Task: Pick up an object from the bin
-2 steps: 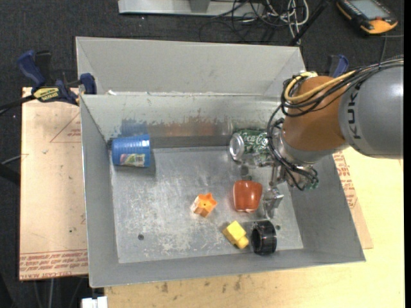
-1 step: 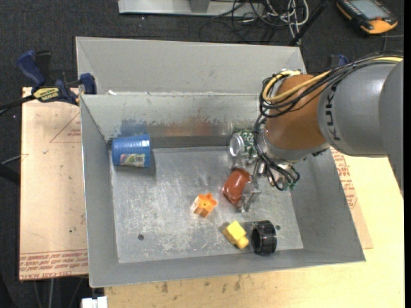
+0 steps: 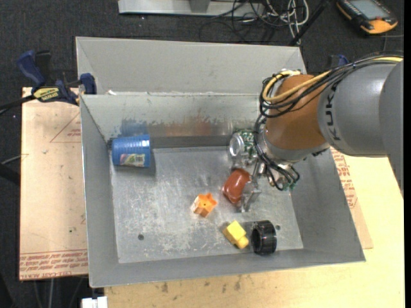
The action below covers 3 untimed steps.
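My gripper [image 3: 248, 199] reaches down into the right middle of the bin, below the orange wrist cover. A reddish-brown rounded thing [image 3: 234, 185] lies right against its left side, touching it; whether it is gripped I cannot tell. A small orange block [image 3: 204, 205] lies on the floor a little to the left. A yellow piece [image 3: 236, 234] and a black round thing [image 3: 263, 237] sit side by side near the front wall, just below the gripper.
A blue can [image 3: 131, 151] lies on its side in the back left corner. A shiny greenish thing [image 3: 239, 144] shows by the back wall beside the wrist. The arm covers the bin's right part.
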Motion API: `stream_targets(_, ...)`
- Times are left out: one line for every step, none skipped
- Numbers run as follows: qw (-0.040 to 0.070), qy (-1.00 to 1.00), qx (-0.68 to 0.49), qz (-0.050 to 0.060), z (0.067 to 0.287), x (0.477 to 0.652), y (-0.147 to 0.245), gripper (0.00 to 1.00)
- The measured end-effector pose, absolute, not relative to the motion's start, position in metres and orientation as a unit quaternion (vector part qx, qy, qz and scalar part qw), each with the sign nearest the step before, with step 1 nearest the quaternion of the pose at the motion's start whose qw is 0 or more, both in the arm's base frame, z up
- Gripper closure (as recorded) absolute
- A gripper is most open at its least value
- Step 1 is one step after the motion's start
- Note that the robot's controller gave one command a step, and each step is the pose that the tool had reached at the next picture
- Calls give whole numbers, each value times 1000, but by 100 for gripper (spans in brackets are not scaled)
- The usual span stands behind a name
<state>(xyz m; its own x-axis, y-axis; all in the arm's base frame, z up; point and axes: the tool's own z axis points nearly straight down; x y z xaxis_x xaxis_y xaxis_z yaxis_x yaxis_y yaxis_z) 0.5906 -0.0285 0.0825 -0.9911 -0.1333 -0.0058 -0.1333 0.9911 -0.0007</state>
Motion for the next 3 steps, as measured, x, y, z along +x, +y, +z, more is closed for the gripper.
stream_targets(2, 998, -70, 0, 198, 581, -22, 100)
stream_targets(2, 998, -70, 0, 198, 580, -22, 100)
stream_targets(-2, 995, -102, 0, 227, 587, -17, 100)
